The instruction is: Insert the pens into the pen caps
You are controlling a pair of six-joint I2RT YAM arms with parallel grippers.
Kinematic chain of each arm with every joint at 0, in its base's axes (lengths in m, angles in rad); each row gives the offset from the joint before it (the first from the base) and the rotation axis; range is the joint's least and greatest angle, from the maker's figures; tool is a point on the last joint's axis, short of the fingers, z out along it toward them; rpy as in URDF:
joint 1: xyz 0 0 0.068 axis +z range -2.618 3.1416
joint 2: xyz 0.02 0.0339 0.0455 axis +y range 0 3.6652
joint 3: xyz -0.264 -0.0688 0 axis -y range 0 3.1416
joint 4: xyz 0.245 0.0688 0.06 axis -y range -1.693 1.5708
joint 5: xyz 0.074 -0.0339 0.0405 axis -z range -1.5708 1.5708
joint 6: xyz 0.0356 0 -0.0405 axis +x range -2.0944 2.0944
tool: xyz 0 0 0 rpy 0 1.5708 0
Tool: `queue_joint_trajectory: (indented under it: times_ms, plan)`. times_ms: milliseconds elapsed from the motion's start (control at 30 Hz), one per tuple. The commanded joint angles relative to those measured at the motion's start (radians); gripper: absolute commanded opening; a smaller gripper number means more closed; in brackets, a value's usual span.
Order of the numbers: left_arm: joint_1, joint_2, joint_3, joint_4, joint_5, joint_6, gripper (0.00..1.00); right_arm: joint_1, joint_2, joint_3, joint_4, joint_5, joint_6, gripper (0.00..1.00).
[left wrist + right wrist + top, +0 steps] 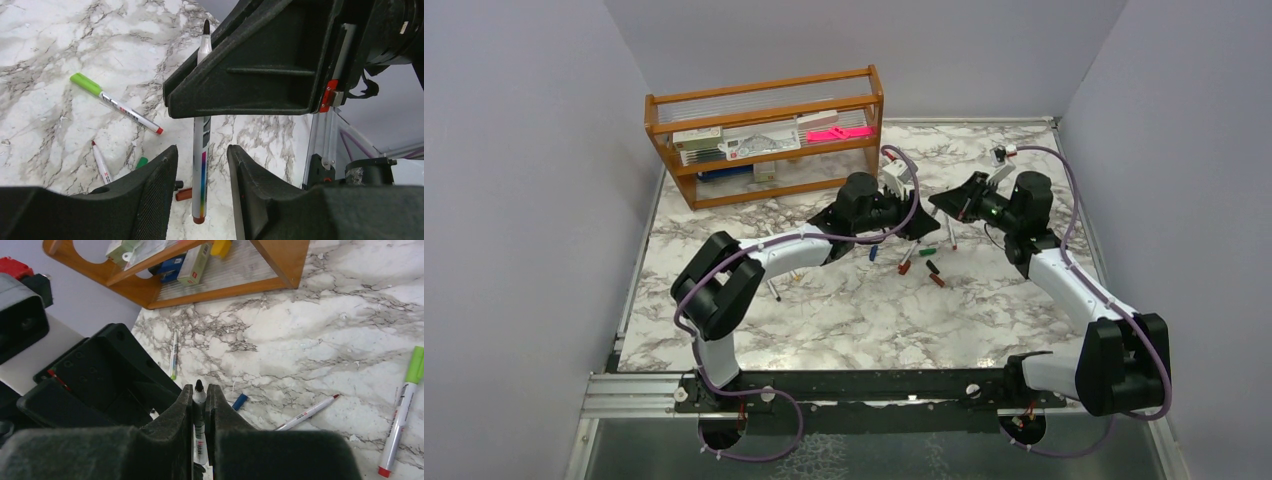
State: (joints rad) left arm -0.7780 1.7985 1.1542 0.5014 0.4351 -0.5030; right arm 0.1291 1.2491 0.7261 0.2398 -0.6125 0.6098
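My right gripper (200,387) is shut on a white-barrelled pen (199,412) whose dark tip sticks up past the fingertips. In the left wrist view this pen (201,145) hangs upright with a rainbow stripe and a brown-red lower end. My left gripper (202,150) is open, one finger on each side of the pen's lower part, neither touching it. On the table lie a green-capped pen (117,102), a red-tipped pen (100,164), a green cap (142,162), a dark red cap (184,194) and a blue cap (239,401). From above, both grippers (921,228) (951,205) meet over the table's middle.
A wooden shelf (764,185) with boxes and a pink item stands at the back left. A pen with a green end (173,354) lies near it. A thin pale stick pen (772,289) lies beside my left arm. Grey walls close in both sides.
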Motion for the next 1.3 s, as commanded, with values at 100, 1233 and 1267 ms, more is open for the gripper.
queue_joint_trajectory:
  times_ms: [100,1233,1267]
  plan:
    - [-0.009,0.029,0.036,0.042,0.051,-0.013,0.37,-0.005,-0.006,-0.004,0.098,-0.06,0.064,0.01]
    - [0.217,-0.136,-0.227,0.054,-0.038,-0.123,0.0,0.04,-0.056,-0.143,-0.487,0.352,-0.172,0.57]
    - [0.217,-0.135,-0.228,0.054,-0.039,-0.121,0.0,0.05,-0.057,-0.148,-0.488,0.357,-0.169,0.57]
